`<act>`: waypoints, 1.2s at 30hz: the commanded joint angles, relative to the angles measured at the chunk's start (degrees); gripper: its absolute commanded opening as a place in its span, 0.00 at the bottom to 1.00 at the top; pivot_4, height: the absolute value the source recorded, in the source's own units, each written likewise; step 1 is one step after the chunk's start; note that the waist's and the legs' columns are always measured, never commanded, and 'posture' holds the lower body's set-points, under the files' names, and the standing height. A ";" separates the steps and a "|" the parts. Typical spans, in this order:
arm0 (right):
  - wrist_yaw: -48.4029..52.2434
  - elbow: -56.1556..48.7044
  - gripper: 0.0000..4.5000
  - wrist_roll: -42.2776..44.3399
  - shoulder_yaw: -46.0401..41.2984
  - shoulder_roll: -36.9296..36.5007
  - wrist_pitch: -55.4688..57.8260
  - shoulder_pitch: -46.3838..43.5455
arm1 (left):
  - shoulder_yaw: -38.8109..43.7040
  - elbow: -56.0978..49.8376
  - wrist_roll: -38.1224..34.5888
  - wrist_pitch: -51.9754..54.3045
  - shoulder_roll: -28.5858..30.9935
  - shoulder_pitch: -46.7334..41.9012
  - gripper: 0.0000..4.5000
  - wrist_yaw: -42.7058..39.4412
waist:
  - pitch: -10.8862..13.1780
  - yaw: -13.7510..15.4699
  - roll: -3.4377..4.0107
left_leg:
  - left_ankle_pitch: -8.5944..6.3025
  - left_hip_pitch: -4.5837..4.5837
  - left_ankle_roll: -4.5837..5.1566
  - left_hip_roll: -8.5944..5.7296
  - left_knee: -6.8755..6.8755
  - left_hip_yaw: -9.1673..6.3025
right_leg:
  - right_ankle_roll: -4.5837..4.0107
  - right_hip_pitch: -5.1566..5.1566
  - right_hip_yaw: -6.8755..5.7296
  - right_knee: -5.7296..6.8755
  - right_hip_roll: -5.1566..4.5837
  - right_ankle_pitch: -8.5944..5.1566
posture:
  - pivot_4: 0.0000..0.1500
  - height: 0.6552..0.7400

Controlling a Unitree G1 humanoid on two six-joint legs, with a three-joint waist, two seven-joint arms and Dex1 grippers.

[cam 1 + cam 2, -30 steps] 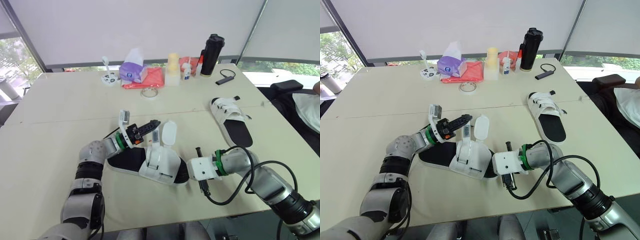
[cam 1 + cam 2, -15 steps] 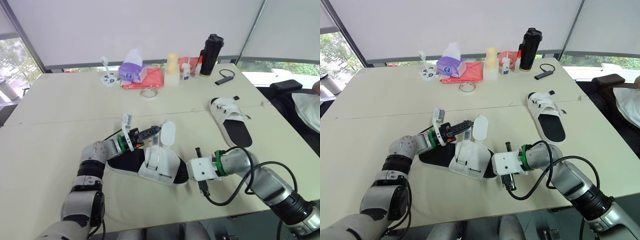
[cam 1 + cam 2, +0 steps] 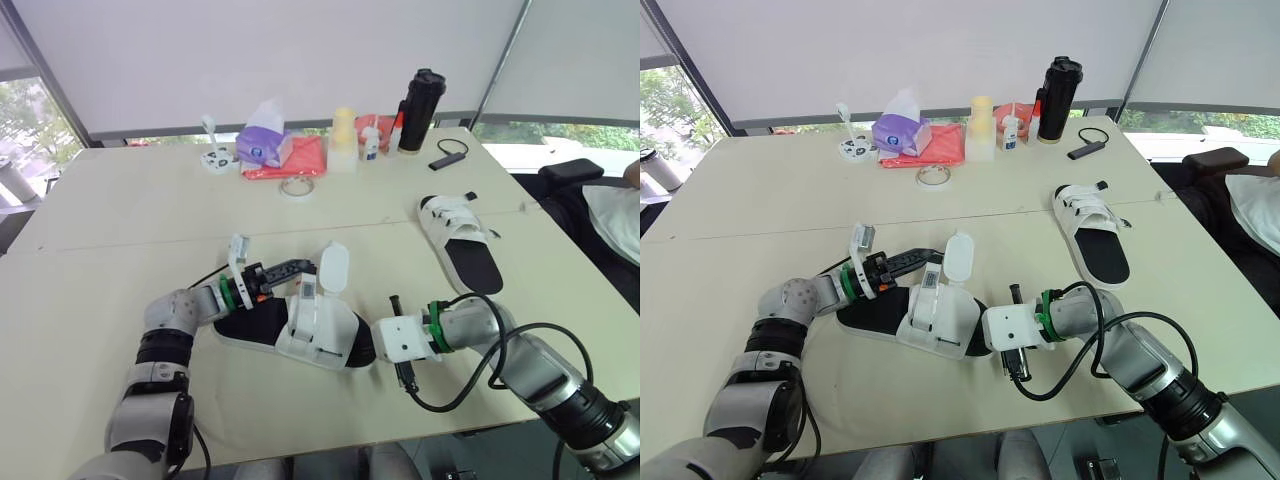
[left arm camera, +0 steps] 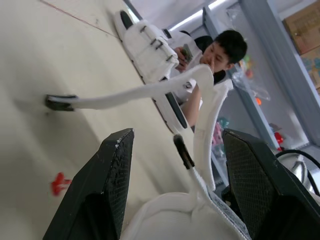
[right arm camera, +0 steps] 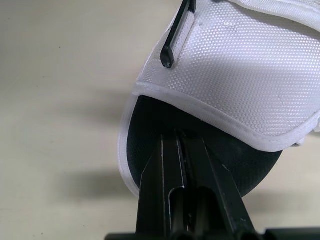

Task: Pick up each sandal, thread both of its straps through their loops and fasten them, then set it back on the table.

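The left hand has sunk lower and pulled back a little toward the robot's left since a second ago. The right hand and both sandals have stayed where they were.

The bench is pale and bears everything. The near sandal, white with a black sole, lies flat on it near the front edge, between the two hands. The far sandal lies well apart on the robot's right, its straps across the top.

The left hand hovers low over the near sandal's heel end with its fingers wide apart, gripping nothing. In its wrist view the sandal's white straps pass between the two fingers. The right hand has its fingers pressed together, their tips on the black insole at the sandal's other end, just under the edge of the white upper.

One strap of the near sandal stands upright and unfastened. A second strap rises beside it, also loose.

Along the far edge stand a black bottle, a tissue box on a red cloth, and a tape ring.
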 commanded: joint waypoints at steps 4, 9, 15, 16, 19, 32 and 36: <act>0.13 5.39 0.00 -4.83 1.82 -0.90 2.84 1.22 | 2.16 -9.37 -5.40 5.72 3.25 -1.14 0.64 -2.77 | 0.14 0.17 -0.28 | 0.00 -0.07 0.00 0.02 -0.02 -0.05 | 0.00 -0.04 -0.01 -0.04 -0.02 0.00 | 1.00 1.00; 0.20 5.58 0.00 -4.90 1.88 -0.58 2.97 0.89 | -1.40 -22.26 -8.26 9.64 4.66 2.00 0.64 -5.44 | 0.18 -0.03 -0.41 | 0.00 -0.13 -0.01 0.04 -0.02 -0.06 | -0.01 -0.02 0.01 -0.05 -0.06 0.01 | 1.00 1.00; 0.07 5.65 0.00 -4.91 1.88 -0.53 3.07 0.81 | -6.93 -25.07 -3.95 3.47 7.10 3.93 0.45 -8.97 | 0.19 0.16 -0.43 | 0.00 -0.10 0.00 0.05 -0.26 -0.02 | -0.05 -0.23 0.02 -0.05 -0.05 0.02 | 1.00 1.00; 0.05 5.67 0.00 -4.93 1.86 -0.51 3.09 0.79 | -7.93 -24.97 -3.01 1.96 7.63 4.19 0.35 -10.07 | 0.19 0.15 -0.44 | 0.00 -0.10 0.00 0.05 -0.27 -0.02 | -0.06 -0.23 0.02 -0.05 -0.05 0.03 | 1.00 1.00; -0.03 5.60 0.00 -4.97 1.83 -0.55 3.13 0.88 | -10.04 -24.00 -0.46 -2.18 8.60 4.64 0.01 -12.03 | 0.19 0.12 -0.44 | 0.00 -0.11 0.00 0.06 -0.27 0.00 | -0.08 -0.24 0.02 -0.12 -0.06 0.03 | 1.00 1.00; 0.02 5.14 0.00 -4.90 1.42 -1.08 3.41 1.20 | -15.66 -28.23 0.94 -5.12 12.40 5.50 0.00 -22.72 | 0.18 0.27 -0.39 | 0.00 -0.11 0.00 0.43 -0.59 0.10 | -0.41 -0.22 -0.11 -0.88 0.06 0.26 | 1.00 1.00; -0.07 5.03 0.00 -4.90 1.48 -0.95 3.47 1.28 | -17.18 -27.29 3.19 -6.35 12.09 5.32 0.00 -21.75 | 0.18 0.27 -0.39 | 0.00 -0.11 0.00 0.45 -0.59 0.13 | -0.41 -0.21 -0.11 -0.90 0.05 0.26 | 1.00 1.00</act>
